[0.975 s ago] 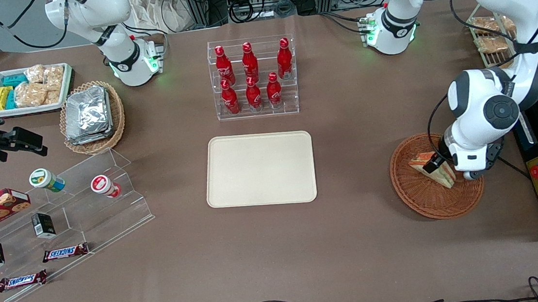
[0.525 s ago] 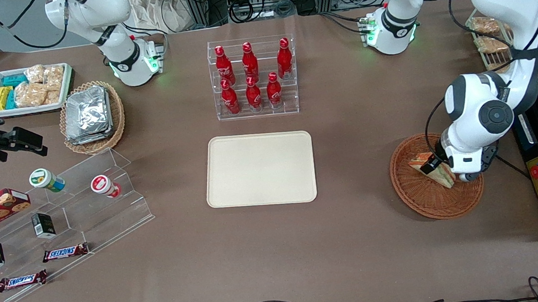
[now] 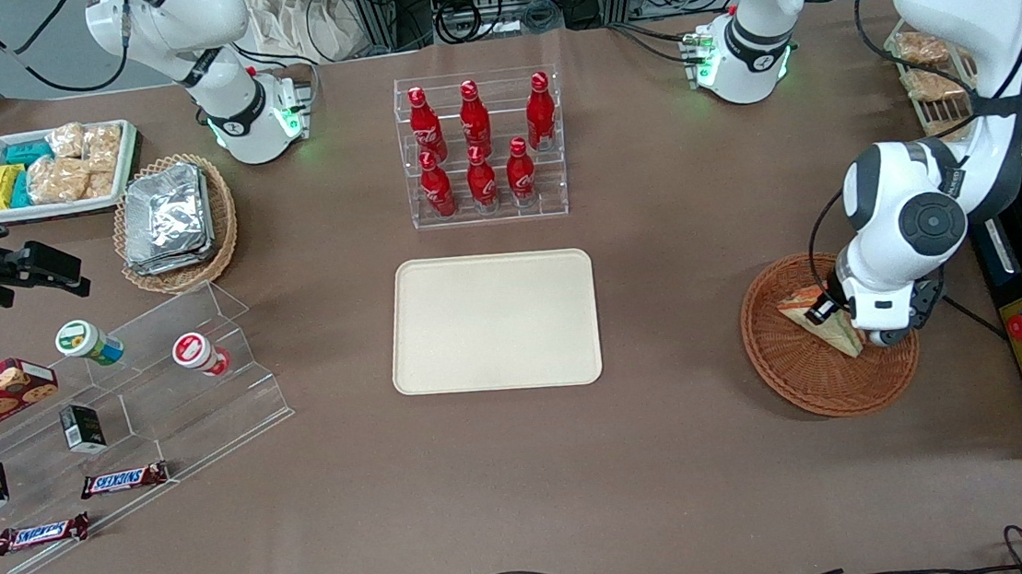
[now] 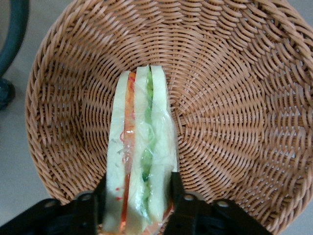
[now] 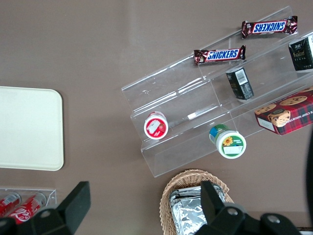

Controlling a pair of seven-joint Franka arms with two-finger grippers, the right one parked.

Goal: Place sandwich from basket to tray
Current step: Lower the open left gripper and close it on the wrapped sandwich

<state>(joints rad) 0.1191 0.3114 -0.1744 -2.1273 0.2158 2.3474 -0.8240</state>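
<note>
One sandwich stands on edge in the basket, its orange and green filling lines facing up. Both fingers of the pincer press its bread sides — clenched on it, down inside the wicker bowl. From the front, the sandwich sits under the working arm's wrist, within the basket. Well apart on the bench, mid-table, lies the tray — nothing on it.

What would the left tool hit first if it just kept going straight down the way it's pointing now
The sandwich: the left tool already has its fingers on either side of the wedge. Directly beneath lies the woven floor of the basket, probably the next contact, though the depth left is unclear.
</note>
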